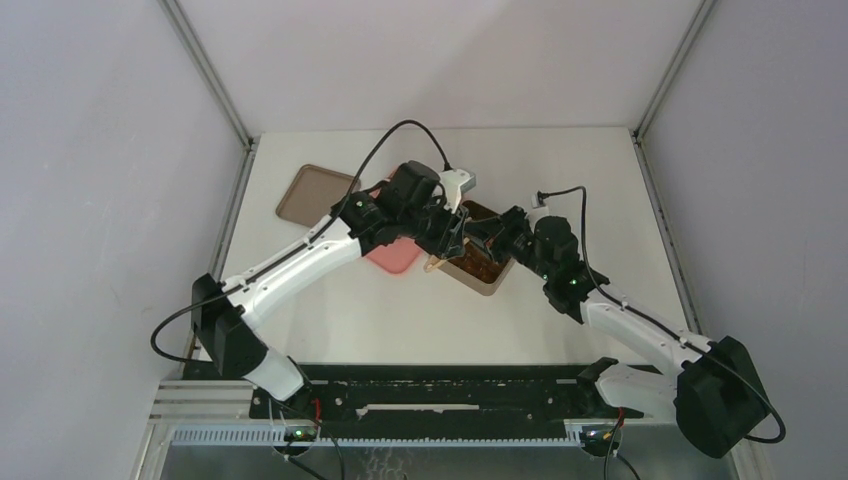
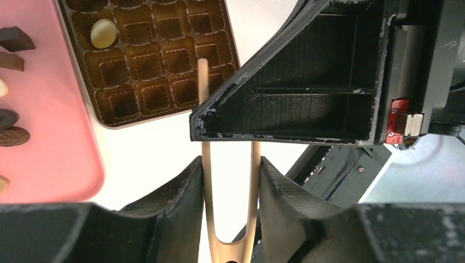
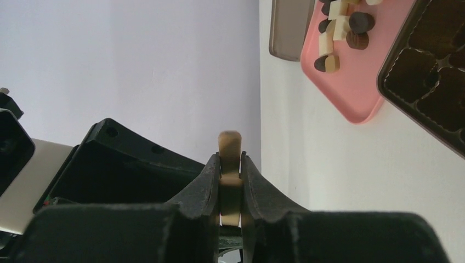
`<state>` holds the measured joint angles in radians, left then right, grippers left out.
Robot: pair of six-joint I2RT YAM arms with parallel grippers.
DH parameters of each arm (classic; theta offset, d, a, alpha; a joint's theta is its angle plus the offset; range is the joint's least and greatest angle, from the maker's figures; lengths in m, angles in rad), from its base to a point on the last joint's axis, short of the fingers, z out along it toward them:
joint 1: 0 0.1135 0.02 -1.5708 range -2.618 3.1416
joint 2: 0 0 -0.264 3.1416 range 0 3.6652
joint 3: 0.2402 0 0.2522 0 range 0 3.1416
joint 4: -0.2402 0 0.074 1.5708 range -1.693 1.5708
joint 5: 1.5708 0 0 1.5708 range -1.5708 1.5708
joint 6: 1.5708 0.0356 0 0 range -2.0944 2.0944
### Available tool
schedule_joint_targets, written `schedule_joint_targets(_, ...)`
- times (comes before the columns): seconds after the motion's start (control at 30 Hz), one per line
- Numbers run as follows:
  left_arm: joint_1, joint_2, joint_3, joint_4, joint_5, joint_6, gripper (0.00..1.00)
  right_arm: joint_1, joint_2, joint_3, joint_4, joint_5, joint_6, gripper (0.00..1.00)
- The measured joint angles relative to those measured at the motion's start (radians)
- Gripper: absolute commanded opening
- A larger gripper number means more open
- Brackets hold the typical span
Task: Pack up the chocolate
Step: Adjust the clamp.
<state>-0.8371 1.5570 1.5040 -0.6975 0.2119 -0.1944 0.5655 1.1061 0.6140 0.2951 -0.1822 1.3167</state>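
The white desk [image 1: 400, 320] carries the square tan tin with dark gridded insert [image 2: 153, 93] just beyond my left pincer [image 2: 230, 171], with the pink plastic tray [image 2: 55, 148] off to that pincer's left. Both pincers grip the thin wooden tongs [image 2: 207, 181]. The left is partly closed around both legs, and the right pincer [image 3: 230, 164] is nearly closed on one part. I judge this steadies the tongs for squeezing. Most small brown and cream chocolates [image 3: 359, 22] lie on the tray, and one cream piece [image 2: 103, 33] sits in a cell.

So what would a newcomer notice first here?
The left hand and right hand meet mid-table, both gripping one pair of wooden tongs. Just beyond, the gridded tin shows one cream candy, and the pink tray beside it carries the other chocolates.
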Motion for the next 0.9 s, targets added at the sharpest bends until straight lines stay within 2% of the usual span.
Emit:
schedule_joint_targets(0.2,-0.009,-0.061,-0.064,0.053,-0.043,-0.016,0.54,0.005,-0.039,-0.002,-0.023,0.013,0.018,0.0)
schedule_joint_targets(0.33,-0.024,-0.122,-0.133,0.116,-0.079,-0.026,0.57,0.008,-0.072,-0.004,-0.045,0.027,0.032,0.0)
schedule_joint_targets(0.53,-0.036,-0.2,-0.237,0.179,-0.126,-0.035,0.58,0.006,-0.082,-0.004,-0.06,0.051,0.065,0.0)
schedule_joint_targets(0.9,-0.052,-0.224,-0.285,0.257,-0.198,-0.035,0.58,0.012,-0.082,-0.004,-0.069,0.077,0.104,0.0)
